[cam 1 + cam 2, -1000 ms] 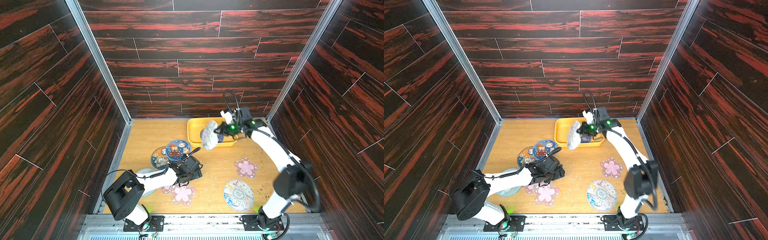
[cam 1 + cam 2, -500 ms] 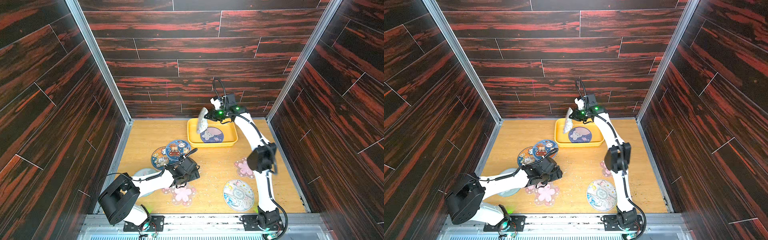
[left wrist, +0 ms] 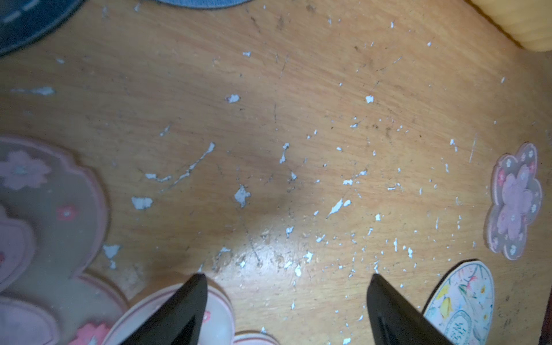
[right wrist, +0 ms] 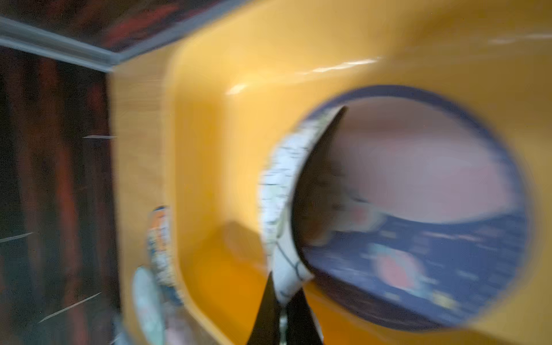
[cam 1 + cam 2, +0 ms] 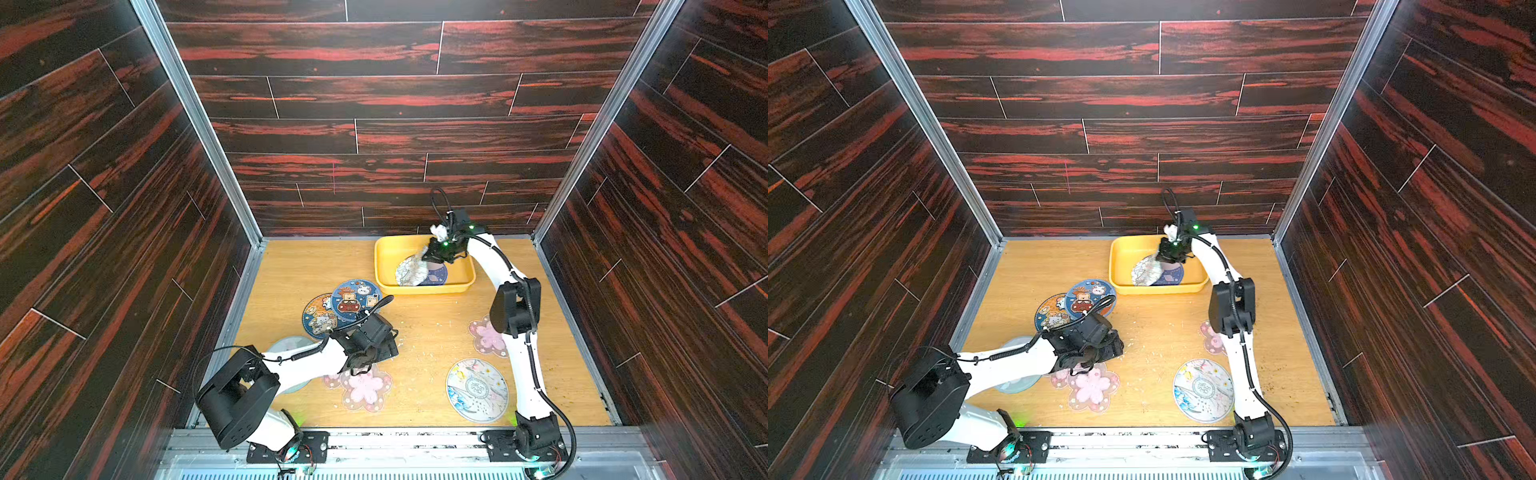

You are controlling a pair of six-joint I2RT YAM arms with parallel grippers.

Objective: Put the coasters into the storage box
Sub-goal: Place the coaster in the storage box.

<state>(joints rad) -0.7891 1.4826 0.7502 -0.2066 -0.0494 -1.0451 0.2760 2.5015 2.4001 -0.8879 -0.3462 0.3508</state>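
Right jaws clamped on white coaster (image 5: 410, 272) over yellow storage box (image 5: 384, 254), left jaws apart above table (image 5: 432, 332)

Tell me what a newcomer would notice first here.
The yellow box at the back of the table draws the eye: the right end effector pinches a white coaster, tilted over a navy coaster lying inside. Nearer the front, the left end effector hangs open low over the table, at a pink coaster's edge.

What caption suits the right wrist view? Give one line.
Right tool pinches white coaster over navy coaster in yellow storage box.
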